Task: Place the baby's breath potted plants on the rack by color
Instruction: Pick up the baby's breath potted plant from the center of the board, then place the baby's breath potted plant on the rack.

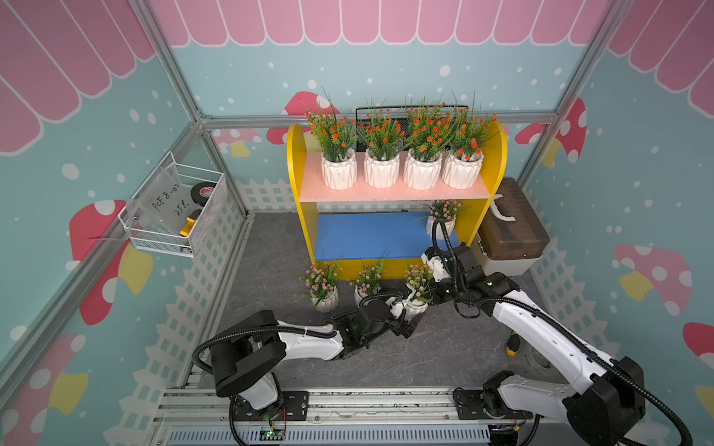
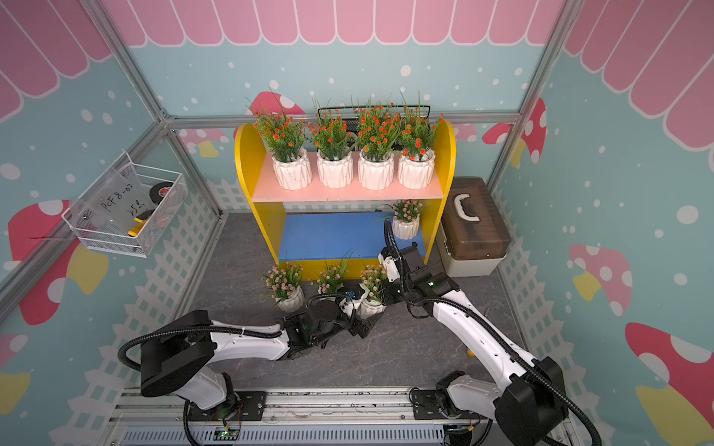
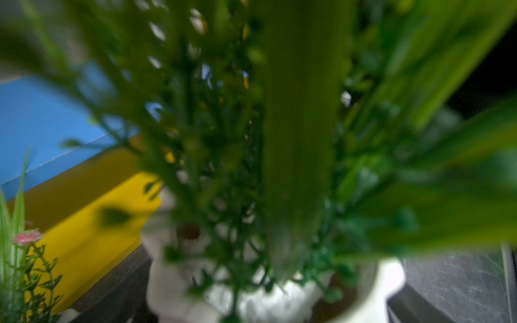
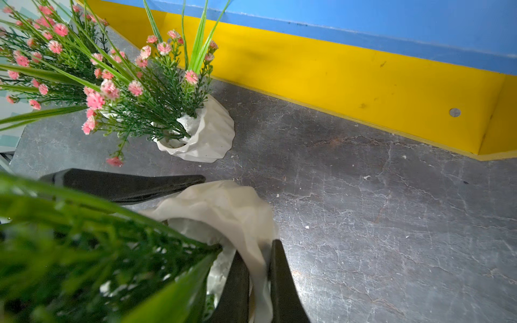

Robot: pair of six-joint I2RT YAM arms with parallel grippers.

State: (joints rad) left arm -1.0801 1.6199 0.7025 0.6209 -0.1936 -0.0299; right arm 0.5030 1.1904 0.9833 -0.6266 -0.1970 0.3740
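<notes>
Right wrist view is showing the right gripper (image 4: 258,251) pinching the rim wall of a small white ribbed pot of green sprigs with pale pink flowers (image 4: 223,204), with one dark finger inside the rim and one outside. That pot is sitting at floor level on the grey stone-look floor (image 4: 391,223); I cannot tell whether it is lifted.

Right arm (image 1: 541,328) is reaching forward from the base rail, wrist bending down over the pot just off the rack's front right corner. Left arm (image 1: 309,340) is lying low across the floor, its wrist camera buried in the same plant's foliage and blurred. Left gripper (image 1: 403,320) is standing spread wide beside the pot. One finger (image 4: 126,183) is running along the pot wall, contact unclear.

Two-tier rack with yellow rounded side panels (image 1: 297,162) is carrying four orange-red-flowered pots (image 1: 381,170) across the pink upper board (image 1: 386,195). One pink plant (image 1: 442,226) is standing at the right end of the blue lower board (image 1: 367,235), with bare board to its left.

Middle floor plant (image 1: 367,284) is crowding just beside the held pot. Left floor plant (image 1: 323,297) is standing near it. Brown-lidded storage box (image 1: 510,228) is hugging the rack's right panel. Open floor is lying between the arms and the base rail.
</notes>
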